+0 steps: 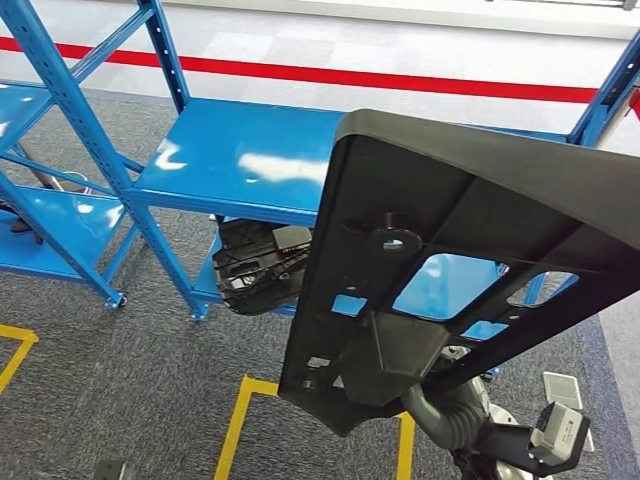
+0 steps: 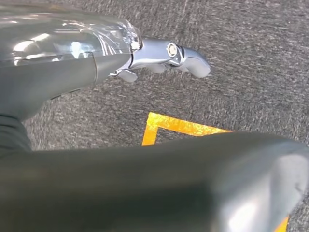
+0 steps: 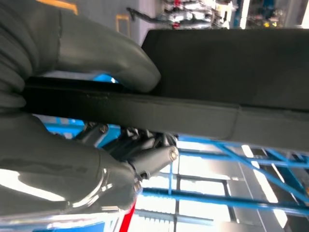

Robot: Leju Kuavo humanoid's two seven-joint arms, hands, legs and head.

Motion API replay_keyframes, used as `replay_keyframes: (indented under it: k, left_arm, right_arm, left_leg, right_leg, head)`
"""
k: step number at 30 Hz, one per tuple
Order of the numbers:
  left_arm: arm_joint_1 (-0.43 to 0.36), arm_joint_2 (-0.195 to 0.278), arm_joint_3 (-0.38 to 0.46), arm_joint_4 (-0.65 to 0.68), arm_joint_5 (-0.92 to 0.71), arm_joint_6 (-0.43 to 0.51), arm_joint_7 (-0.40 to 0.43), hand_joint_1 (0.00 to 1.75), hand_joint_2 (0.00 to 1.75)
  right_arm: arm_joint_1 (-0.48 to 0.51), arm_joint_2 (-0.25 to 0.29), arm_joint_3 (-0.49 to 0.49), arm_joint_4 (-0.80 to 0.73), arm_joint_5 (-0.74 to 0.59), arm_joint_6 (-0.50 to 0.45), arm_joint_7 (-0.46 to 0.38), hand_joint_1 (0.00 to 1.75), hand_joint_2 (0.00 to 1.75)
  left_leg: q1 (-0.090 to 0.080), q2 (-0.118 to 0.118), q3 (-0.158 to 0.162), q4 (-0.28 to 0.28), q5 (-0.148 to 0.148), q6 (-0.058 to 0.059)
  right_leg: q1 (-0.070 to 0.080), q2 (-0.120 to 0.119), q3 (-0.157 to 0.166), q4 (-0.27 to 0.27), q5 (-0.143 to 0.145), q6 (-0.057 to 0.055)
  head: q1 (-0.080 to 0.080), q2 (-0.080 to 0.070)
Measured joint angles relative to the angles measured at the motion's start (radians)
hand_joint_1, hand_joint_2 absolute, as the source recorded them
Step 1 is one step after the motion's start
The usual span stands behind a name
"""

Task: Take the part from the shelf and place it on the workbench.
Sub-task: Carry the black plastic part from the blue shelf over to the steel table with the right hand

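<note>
A large black plastic part [image 1: 468, 230] with cut-out windows and ribs is held up in front of me, tilted, hiding much of the blue shelf [image 1: 241, 160] behind it. My right hand [image 1: 445, 410] grips its lower edge from below. In the right wrist view the thumb [image 3: 109, 58] presses on one face of the part [image 3: 218, 82], and the fingers [image 3: 153, 157] lie against the other face. My left hand [image 2: 109, 63] hangs over the carpet with its fingers stretched out, holding nothing.
A second black part [image 1: 260, 265] lies on the shelf's lower level. Another blue rack [image 1: 45, 215] stands at the left. Yellow tape [image 1: 234, 430] marks squares on the grey carpet, and a red line [image 1: 377, 78] runs across the floor behind.
</note>
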Motion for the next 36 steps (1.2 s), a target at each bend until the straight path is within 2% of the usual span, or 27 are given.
replay_keyframes:
  k: [1, 2, 3, 5, 7, 8, 9, 10, 11, 12, 14, 16, 18, 19, 21, 22, 23, 24, 25, 26, 27, 29, 30, 31, 33, 34, 36]
  left_arm:
    - [0.0, 0.0, 0.001, 0.0, 0.002, -0.004, 0.001, 0.0, 1.75]
    - [0.001, 0.0, 0.001, 0.0, 0.003, -0.008, 0.002, 0.0, 1.75]
    - [0.003, 0.0, 0.002, 0.0, 0.004, -0.012, 0.002, 0.0, 1.75]
    - [0.003, -0.002, 0.003, 0.0, 0.005, -0.018, 0.003, 0.0, 1.75]
    - [-0.002, -0.003, 0.003, 0.001, 0.006, -0.022, 0.004, 0.0, 1.75]
    - [-0.004, -0.003, 0.003, 0.001, 0.007, -0.023, 0.004, 0.0, 1.75]
    - [-0.004, -0.003, 0.003, 0.001, 0.008, -0.024, 0.005, 0.0, 1.75]
    - [-0.003, -0.003, 0.004, 0.001, 0.009, -0.026, 0.006, 0.0, 1.75]
    - [-0.001, -0.003, 0.004, 0.001, 0.009, -0.029, 0.007, 0.0, 1.75]
    - [-0.001, -0.003, 0.004, 0.001, 0.009, -0.032, 0.01, 0.0, 1.75]
    - [-0.003, -0.003, 0.004, 0.001, 0.007, -0.039, 0.017, 0.0, 1.75]
    - [-0.005, -0.004, 0.004, 0.001, 0.005, -0.046, 0.03, 0.0, 1.75]
    - [-0.001, -0.004, 0.004, 0.001, 0.003, -0.056, 0.05, 0.0, 1.75]
    - [0.003, -0.006, 0.004, 0.001, 0.0, -0.06, 0.063, 0.0, 1.75]
    - [0.009, -0.009, 0.004, 0.001, -0.006, -0.067, 0.093, 0.0, 1.75]
    - [0.01, -0.012, 0.004, 0.001, -0.008, -0.07, 0.113, 0.0, 1.75]
    - [0.011, -0.015, 0.004, 0.001, -0.009, -0.072, 0.138, 0.0, 1.75]
    - [0.013, -0.018, 0.004, 0.002, -0.009, -0.073, 0.163, 0.0, 1.75]
    - [0.016, -0.021, 0.004, 0.002, -0.009, -0.074, 0.188, 0.0, 1.75]
    - [0.019, -0.025, 0.004, 0.002, -0.009, -0.074, 0.213, 0.0, 1.75]
    - [0.021, -0.028, 0.004, 0.003, -0.011, -0.074, 0.237, 0.0, 1.75]
    - [0.022, -0.035, 0.005, 0.003, -0.014, -0.072, 0.282, 0.0, 1.75]
    - [0.022, -0.039, 0.005, 0.003, -0.017, -0.069, 0.301, 0.0, 1.75]
    - [0.023, -0.041, 0.005, 0.003, -0.02, -0.067, 0.316, 0.0, 1.75]
    - [0.029, -0.047, 0.005, 0.003, -0.029, -0.065, 0.337, 0.0, 1.75]
    - [0.032, -0.05, 0.005, 0.004, -0.033, -0.066, 0.345, 0.0, 1.75]
    - [0.034, -0.058, 0.004, 0.005, -0.041, -0.069, 0.356, 0.0, 1.75]
  right_arm:
    - [0.0, 0.001, 0.0, 0.001, 0.0, 0.003, 0.0, 1.75, 1.75]
    - [0.0, 0.001, 0.0, 0.002, 0.0, 0.005, 0.001, 1.75, 1.75]
    - [-0.001, 0.001, 0.0, 0.002, 0.0, 0.006, 0.001, 1.75, 1.75]
    - [-0.002, 0.002, 0.0, 0.002, 0.001, 0.008, 0.0, 1.75, 1.75]
    - [0.001, 0.002, 0.0, 0.002, 0.003, 0.008, 0.0, 1.75, 1.75]
    - [0.003, 0.002, 0.0, 0.002, 0.005, 0.008, 0.0, 1.75, 1.75]
    - [0.005, 0.002, 0.0, 0.002, 0.008, 0.008, 0.0, 1.75, 1.75]
    - [0.006, 0.002, 0.0, 0.002, 0.011, 0.008, 0.0, 1.75, 1.75]
    - [0.006, 0.002, 0.0, 0.002, 0.015, 0.008, 0.001, 1.75, 1.75]
    - [0.007, 0.003, 0.001, 0.0, 0.021, 0.007, 0.002, 1.75, 1.75]
    - [0.008, 0.003, 0.001, -0.008, 0.03, 0.003, 0.006, 1.75, 1.75]
    - [0.014, 0.003, 0.001, -0.018, 0.04, -0.004, 0.009, 1.75, 1.75]
    - [0.023, 0.002, 0.001, -0.028, 0.052, -0.012, 0.009, 1.75, 1.75]
    - [0.026, 0.002, 0.002, -0.034, 0.057, -0.016, 0.01, 1.75, 1.75]
    - [0.034, -0.002, 0.001, -0.047, 0.063, -0.024, 0.008, 1.75, 1.75]
    - [0.041, -0.005, 0.0, -0.051, 0.064, -0.028, 0.008, 1.75, 1.75]
    - [0.049, -0.008, -0.001, -0.055, 0.064, -0.03, 0.008, 1.75, 1.75]
    - [0.056, -0.012, -0.002, -0.056, 0.064, -0.031, 0.009, 1.75, 1.75]
    - [0.063, -0.015, -0.002, -0.058, 0.064, -0.031, 0.01, 1.75, 1.75]
    - [0.068, -0.019, -0.003, -0.061, 0.064, -0.031, 0.012, 1.75, 1.75]
    - [0.072, -0.023, -0.004, -0.065, 0.064, -0.031, 0.015, 1.75, 1.75]
    - [0.079, -0.031, -0.005, -0.075, 0.064, -0.031, 0.02, 1.75, 1.75]
    - [0.084, -0.036, -0.006, -0.08, 0.064, -0.031, 0.023, 1.75, 1.75]
    - [0.09, -0.04, -0.007, -0.085, 0.063, -0.032, 0.026, 1.75, 1.75]
    - [0.104, -0.047, -0.008, -0.095, 0.063, -0.033, 0.035, 1.75, 1.75]
    - [0.109, -0.051, -0.008, -0.101, 0.064, -0.035, 0.039, 1.75, 1.75]
    - [0.12, -0.056, -0.008, -0.114, 0.064, -0.041, 0.045, 1.75, 1.75]
  left_leg:
    - [0.001, -0.01, -0.007, 0.003, 0.001, -0.005]
    - [0.002, -0.021, -0.012, 0.005, 0.002, -0.01]
    - [0.003, -0.02, -0.015, 0.006, 0.002, -0.015]
    - [0.003, 0.012, -0.031, 0.038, -0.022, -0.025]
    - [0.005, 0.054, -0.083, 0.146, -0.078, -0.037]
    - [0.008, 0.061, -0.116, 0.213, -0.104, -0.041]
    - [0.01, 0.064, -0.141, 0.263, -0.117, -0.044]
    - [0.012, 0.066, -0.152, 0.281, -0.112, -0.046]
    - [0.013, 0.069, -0.142, 0.258, -0.089, -0.046]
    - [0.013, 0.077, -0.115, 0.2, -0.052, -0.043]
    - [0.004, 0.123, -0.054, 0.07, 0.003, -0.032]
    - [-0.006, 0.155, -0.033, 0.016, 0.014, -0.019]
    - [-0.008, 0.139, -0.035, 0.009, 0.016, -0.009]
    - [-0.006, 0.129, -0.033, 0.003, 0.019, -0.002]
    - [0.0, 0.109, -0.029, -0.007, 0.027, 0.01]
    - [0.001, 0.098, -0.028, -0.008, 0.027, 0.013]
    - [0.001, 0.086, -0.029, -0.008, 0.028, 0.015]
    - [0.0, 0.073, -0.029, -0.007, 0.027, 0.016]
    - [0.0, 0.059, -0.028, -0.007, 0.027, 0.016]
    - [0.0, 0.046, -0.027, -0.006, 0.027, 0.016]
    - [0.0, 0.032, -0.025, -0.005, 0.026, 0.014]
    - [0.0, 0.005, -0.027, 0.003, 0.022, 0.009]
    - [0.0, -0.007, -0.031, 0.008, 0.021, 0.004]
    - [0.001, -0.018, -0.036, 0.011, 0.021, 0.0]
    - [0.003, -0.04, -0.042, 0.013, 0.023, -0.007]
    - [0.003, -0.037, -0.044, 0.016, 0.021, -0.011]
    - [0.002, -0.001, -0.066, 0.061, -0.008, -0.02]
  right_leg:
    - [0.0, 0.006, 0.003, -0.01, -0.005, -0.003]
    - [0.0, -0.002, 0.004, -0.015, -0.007, -0.007]
    - [0.0, -0.012, 0.004, -0.015, -0.006, -0.012]
    - [-0.003, -0.036, 0.006, -0.018, -0.006, -0.022]
    - [-0.004, -0.063, 0.007, -0.019, -0.008, -0.029]
    - [-0.003, -0.077, 0.007, -0.019, -0.009, -0.03]
    - [-0.003, -0.091, 0.007, -0.019, -0.01, -0.031]
    - [-0.003, -0.103, 0.008, -0.019, -0.011, -0.031]
    - [-0.003, -0.114, 0.01, -0.019, -0.013, -0.03]
    - [-0.003, -0.124, 0.013, -0.019, -0.015, -0.029]
    - [0.0, -0.143, 0.019, -0.019, -0.021, -0.023]
    - [0.004, -0.162, 0.022, -0.02, -0.024, -0.016]
    - [0.004, -0.183, 0.028, -0.023, -0.028, -0.006]
    - [0.003, -0.175, 0.03, -0.02, -0.035, -0.002]
    - [0.002, -0.126, 0.012, 0.033, -0.076, 0.003]
    - [0.001, -0.094, -0.012, 0.088, -0.107, 0.002]
    - [0.002, -0.076, -0.044, 0.153, -0.137, 0.001]
    - [0.002, -0.067, -0.071, 0.208, -0.155, 0.001]
    - [0.003, -0.063, -0.087, 0.235, -0.154, 0.002]
    - [0.003, -0.06, -0.087, 0.225, -0.133, 0.002]
    - [0.002, -0.054, -0.068, 0.177, -0.095, 0.003]
    - [-0.002, -0.015, -0.018, 0.051, -0.027, 0.003]
    - [-0.004, 0.004, -0.002, 0.009, -0.012, 0.002]
    - [-0.004, 0.017, 0.005, -0.009, -0.01, -0.001]
    - [-0.003, 0.006, 0.007, -0.012, -0.013, -0.01]
    - [-0.004, -0.005, 0.009, -0.013, -0.013, -0.015]
    - [-0.008, -0.032, 0.013, -0.016, -0.013, -0.025]
  head:
    - [0.0, 0.0]
    - [0.0, 0.0]
    - [0.0, 0.0]
    - [-0.001, 0.0]
    - [-0.001, 0.0]
    - [-0.001, 0.0]
    - [-0.001, 0.0]
    - [-0.001, 0.0]
    - [-0.001, 0.0]
    - [-0.001, 0.0]
    - [-0.001, 0.0]
    - [-0.001, 0.0]
    - [-0.001, 0.0]
    - [0.0, 0.0]
    - [0.001, 0.0]
    - [0.001, 0.0]
    - [0.001, 0.0]
    - [0.001, 0.0]
    - [0.001, 0.0]
    - [0.001, 0.0]
    - [0.001, 0.0]
    - [0.001, 0.0]
    - [0.001, 0.0]
    - [0.001, 0.0]
    - [0.001, 0.0]
    - [0.0, 0.0]
    - [-0.001, 0.0]
